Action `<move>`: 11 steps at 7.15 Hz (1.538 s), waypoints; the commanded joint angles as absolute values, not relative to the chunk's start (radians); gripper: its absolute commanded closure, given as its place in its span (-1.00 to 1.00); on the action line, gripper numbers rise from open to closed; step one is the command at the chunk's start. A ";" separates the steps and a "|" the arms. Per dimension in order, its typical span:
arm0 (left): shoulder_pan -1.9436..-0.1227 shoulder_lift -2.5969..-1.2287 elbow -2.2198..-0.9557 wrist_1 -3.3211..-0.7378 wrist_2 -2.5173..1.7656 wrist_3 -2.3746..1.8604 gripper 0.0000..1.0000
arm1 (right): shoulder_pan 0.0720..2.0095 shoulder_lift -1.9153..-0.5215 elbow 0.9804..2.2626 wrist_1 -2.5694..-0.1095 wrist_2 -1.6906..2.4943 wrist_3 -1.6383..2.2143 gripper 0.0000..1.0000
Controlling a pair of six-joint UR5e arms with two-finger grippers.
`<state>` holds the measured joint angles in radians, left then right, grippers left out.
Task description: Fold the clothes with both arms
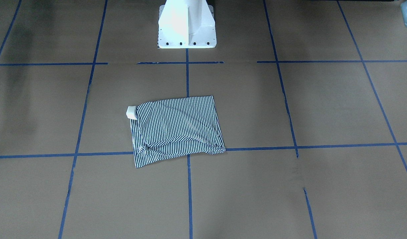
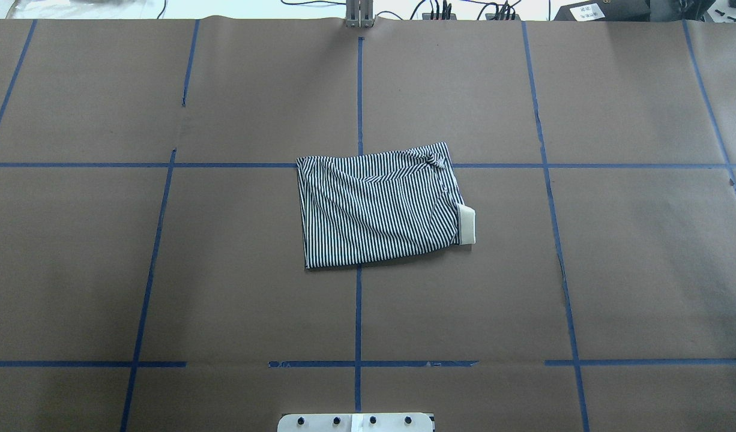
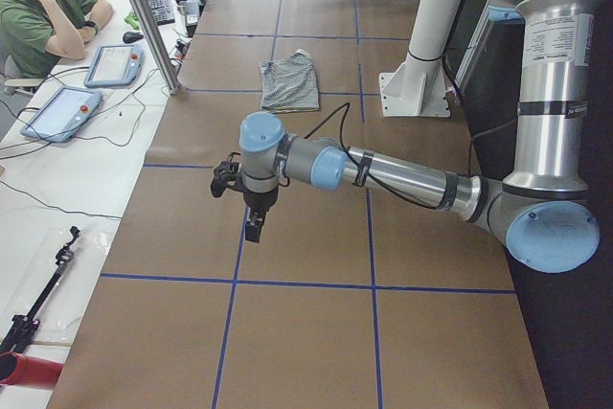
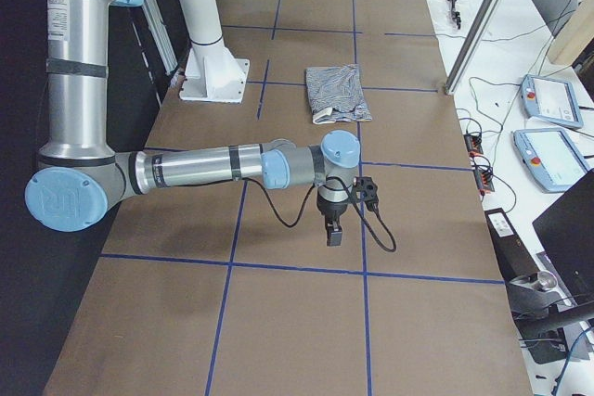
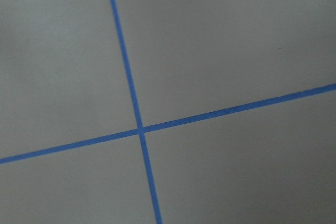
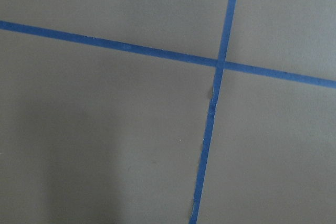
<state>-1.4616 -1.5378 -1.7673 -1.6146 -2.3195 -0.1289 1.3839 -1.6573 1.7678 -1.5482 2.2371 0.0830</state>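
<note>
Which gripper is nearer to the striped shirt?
Right, probably, by little. The right gripper hangs far off the collar side of the striped shirt, the left gripper similarly far off the opposite side, but the shirt lies mostly right of the middle tape line.

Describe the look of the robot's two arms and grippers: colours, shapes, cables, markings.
Both the left arm and right arm are silver-grey metal tubes joined by rounded light blue caps, with black bands near joints. A thin black cable loops along each forearm to the wrist. The left gripper and right gripper are small, black and blocky. One right-arm cap bears a faint logo.
</note>
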 commanded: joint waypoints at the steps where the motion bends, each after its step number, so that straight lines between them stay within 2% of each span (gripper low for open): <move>1: -1.489 -1.485 -1.675 -1.643 -2.464 -0.100 -1.00 | 1.410 -1.675 1.758 -1.557 2.311 0.081 -1.00; 3: -1.499 -1.474 -1.684 -1.669 -2.421 0.010 -1.00 | 1.448 -1.690 1.759 -1.557 2.321 0.077 -1.00; 10: -1.516 -1.490 -1.674 -1.658 -2.336 0.005 -1.00 | 1.496 -1.717 1.758 -1.551 2.318 0.038 -1.00; 11: -1.575 -1.488 -1.672 -1.658 -2.333 0.005 -1.00 | 1.496 -1.717 1.758 -1.551 2.315 0.040 -1.00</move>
